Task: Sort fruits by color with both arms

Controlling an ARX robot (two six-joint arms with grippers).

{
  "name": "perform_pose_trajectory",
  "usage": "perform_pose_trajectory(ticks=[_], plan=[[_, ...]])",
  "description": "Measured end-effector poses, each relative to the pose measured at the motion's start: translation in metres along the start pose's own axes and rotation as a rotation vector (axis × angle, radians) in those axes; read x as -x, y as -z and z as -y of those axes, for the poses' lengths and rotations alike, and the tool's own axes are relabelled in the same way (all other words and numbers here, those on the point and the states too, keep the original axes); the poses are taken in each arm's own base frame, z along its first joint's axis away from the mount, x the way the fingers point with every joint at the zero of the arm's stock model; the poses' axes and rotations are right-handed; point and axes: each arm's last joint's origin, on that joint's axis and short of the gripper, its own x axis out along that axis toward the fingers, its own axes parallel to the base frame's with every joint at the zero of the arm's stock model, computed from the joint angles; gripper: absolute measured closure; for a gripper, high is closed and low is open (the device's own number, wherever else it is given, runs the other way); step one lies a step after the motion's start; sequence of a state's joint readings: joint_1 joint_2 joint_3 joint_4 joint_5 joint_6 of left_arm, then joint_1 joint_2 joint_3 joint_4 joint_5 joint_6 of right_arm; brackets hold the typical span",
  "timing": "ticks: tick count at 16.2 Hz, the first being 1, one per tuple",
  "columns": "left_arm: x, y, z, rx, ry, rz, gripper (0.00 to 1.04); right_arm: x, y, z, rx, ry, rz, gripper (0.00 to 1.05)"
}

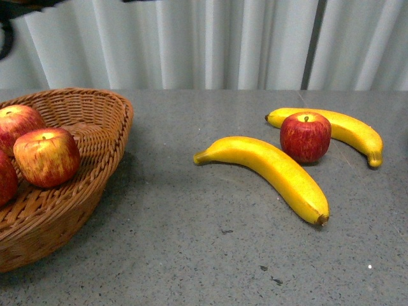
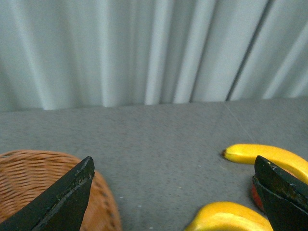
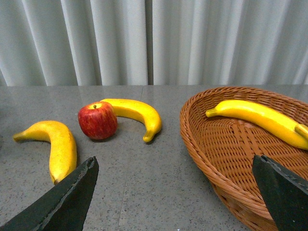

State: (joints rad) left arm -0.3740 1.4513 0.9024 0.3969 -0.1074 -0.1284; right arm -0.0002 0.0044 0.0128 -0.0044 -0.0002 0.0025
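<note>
Three red apples streaked with yellow, one at the back [image 1: 19,124], one in front [image 1: 46,156] and one cut off by the picture's edge [image 1: 5,180], lay in the left basket [image 1: 111,146], a wicker one standing on the grey table [image 1: 191,255] at the left of the front view. Well apart from it on the right, a loose apple [image 1: 305,136] stood upright on the table between two yellow bananas: the far banana [image 1: 344,127] curved just behind it and seemed to touch it, and the near banana [image 1: 268,169] lay in front of it with its dark tip toward the camera. The left gripper [image 2: 174,161] hung above the table with its jaws wide apart and nothing between them, the left basket beside one finger and the loose fruit beside the other. The right gripper [image 3: 174,161] was likewise spread open and empty, above bare table between the loose fruit and the right basket [image 3: 202,159], a second wicker one. In that one lay a basket banana [image 3: 260,118]; a yellow tip [image 3: 302,130] at the frame's edge was perhaps another. A pale pleated curtain [image 1: 191,44] hung behind the table.
</note>
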Motion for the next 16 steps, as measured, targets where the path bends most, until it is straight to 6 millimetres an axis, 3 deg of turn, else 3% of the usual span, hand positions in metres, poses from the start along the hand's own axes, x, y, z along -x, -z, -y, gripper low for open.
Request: perform_pose_trajectory(ticks=[3,5,8,12,16], plan=[[-0.061,0.007,0.049,-0.034,0.159,-0.121,0.07,0.000,0.000,0.000,0.000,0.000,0.000,0.07],[-0.090,0.009,0.087,-0.068,0.292,-0.180,0.07,0.000,0.000,0.000,0.000,0.000,0.000,0.07],[-0.108,0.018,0.128,-0.124,0.397,-0.276,0.07,0.000,0.000,0.000,0.000,0.000,0.000,0.07],[-0.129,0.029,0.148,-0.159,0.338,-0.336,0.07,0.000,0.000,0.000,0.000,0.000,0.000,0.07],[-0.146,0.065,0.149,-0.205,0.323,-0.412,0.07,0.000,0.000,0.000,0.000,0.000,0.000,0.07]])
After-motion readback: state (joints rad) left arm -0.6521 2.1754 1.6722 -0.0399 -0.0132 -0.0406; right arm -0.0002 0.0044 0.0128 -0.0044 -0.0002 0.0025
